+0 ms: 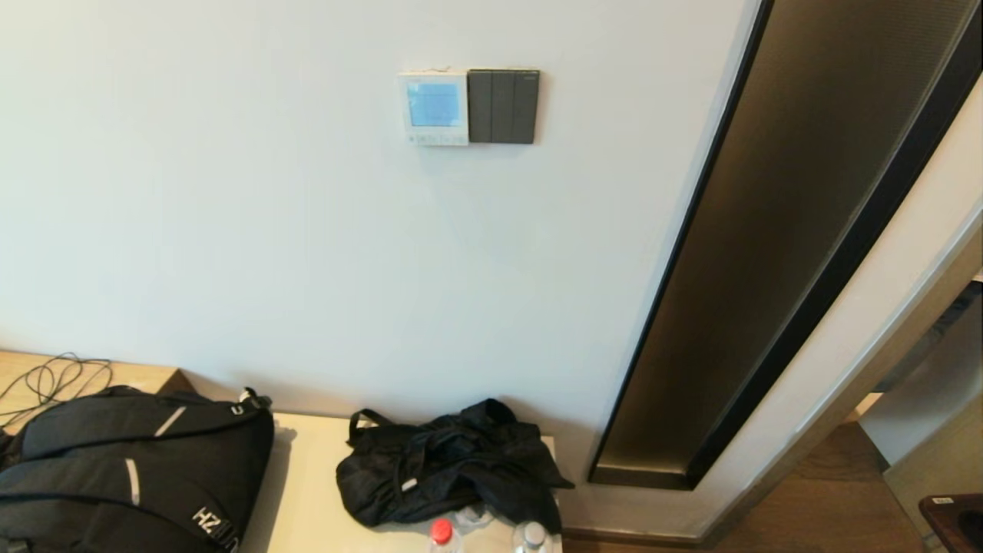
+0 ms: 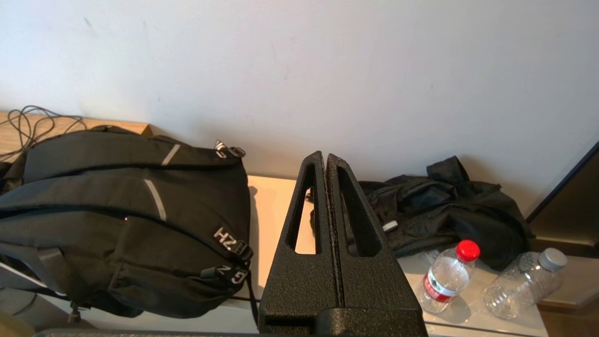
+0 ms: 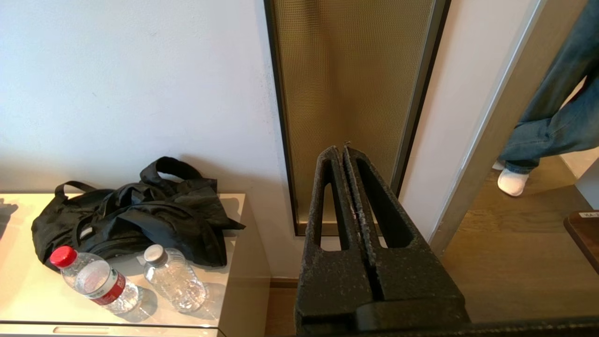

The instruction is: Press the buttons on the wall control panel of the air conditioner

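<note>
Control panel (image 1: 434, 108): white, blue lit screen, mounted high on the wall (image 1: 230, 215), with a row of small buttons (image 1: 436, 139) along its lower edge, too small to tell apart. Touching its right side, a dark three-part switch plate (image 1: 503, 106). Right of the panel and running down the wall, a tall bronze mesh strip in a black frame (image 1: 768, 253). Well below the panel, a pale cabinet top (image 1: 307, 491) against the wall; on it, directly under the panel, a crumpled black bag (image 1: 449, 465), two clear bottles at its near edge, one red-capped (image 1: 441, 531), one grey-capped (image 1: 533, 535). Below and left of the panel, a large black backpack (image 1: 130, 468), loose cable (image 1: 46, 380) behind it. Neither arm shows in the head view. Left gripper (image 2: 325, 157): fingers pressed together, nothing held, low over the cabinet between backpack and bag, well below the panel. Right gripper (image 3: 340, 150): likewise closed and empty, low, off the cabinet's right end facing the mesh strip; a person's legs (image 3: 557, 117) stand in the doorway beyond. Judgement: the task looks barely begun, approach step, no button contacted. Next move calls for raising one arm up the wall to the panel, closed fingertips serving as a single poker, aimed at the button row and clear of the switch plate beside it.
</note>
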Tool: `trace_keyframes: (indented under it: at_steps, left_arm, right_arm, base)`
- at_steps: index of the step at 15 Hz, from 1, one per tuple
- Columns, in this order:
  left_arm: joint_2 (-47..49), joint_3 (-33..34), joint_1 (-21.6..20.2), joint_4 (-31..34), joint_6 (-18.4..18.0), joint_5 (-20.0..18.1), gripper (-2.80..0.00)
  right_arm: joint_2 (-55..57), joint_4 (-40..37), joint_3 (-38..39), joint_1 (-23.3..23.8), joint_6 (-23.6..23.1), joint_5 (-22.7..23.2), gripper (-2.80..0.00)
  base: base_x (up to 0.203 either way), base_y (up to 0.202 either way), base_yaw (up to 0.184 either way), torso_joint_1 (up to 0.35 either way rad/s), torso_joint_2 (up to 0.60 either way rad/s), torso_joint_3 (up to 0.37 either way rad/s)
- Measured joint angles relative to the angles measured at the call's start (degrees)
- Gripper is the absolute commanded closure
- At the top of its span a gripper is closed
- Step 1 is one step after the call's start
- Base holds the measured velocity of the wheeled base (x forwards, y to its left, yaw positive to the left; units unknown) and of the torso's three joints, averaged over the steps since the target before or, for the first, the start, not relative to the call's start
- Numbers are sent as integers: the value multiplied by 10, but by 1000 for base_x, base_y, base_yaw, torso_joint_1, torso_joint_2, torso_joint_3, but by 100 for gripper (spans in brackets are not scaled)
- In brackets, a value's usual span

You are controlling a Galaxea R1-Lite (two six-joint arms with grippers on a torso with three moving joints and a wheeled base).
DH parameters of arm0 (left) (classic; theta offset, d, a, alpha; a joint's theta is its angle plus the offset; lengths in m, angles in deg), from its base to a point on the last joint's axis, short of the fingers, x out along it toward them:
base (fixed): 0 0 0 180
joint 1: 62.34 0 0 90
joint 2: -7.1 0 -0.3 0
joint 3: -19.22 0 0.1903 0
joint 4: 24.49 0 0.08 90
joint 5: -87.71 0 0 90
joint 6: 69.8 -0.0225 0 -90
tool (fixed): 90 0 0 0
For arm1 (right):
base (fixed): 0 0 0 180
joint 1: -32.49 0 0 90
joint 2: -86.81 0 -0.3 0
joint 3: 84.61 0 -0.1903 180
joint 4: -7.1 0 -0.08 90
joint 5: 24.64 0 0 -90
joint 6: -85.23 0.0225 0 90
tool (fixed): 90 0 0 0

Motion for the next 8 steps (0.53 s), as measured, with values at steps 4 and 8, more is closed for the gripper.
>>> trace_keyframes:
  at_steps: [4,8]
  left_arm:
    - [0,0,0,0,0,0,0]
    - [0,0,0,0,0,0,0]
  right_arm:
    - [0,0,0,0,0,0,0]
    - [0,0,0,0,0,0,0]
  base:
    - [0,0,0,0,0,0]
    - [0,0,0,0,0,0]
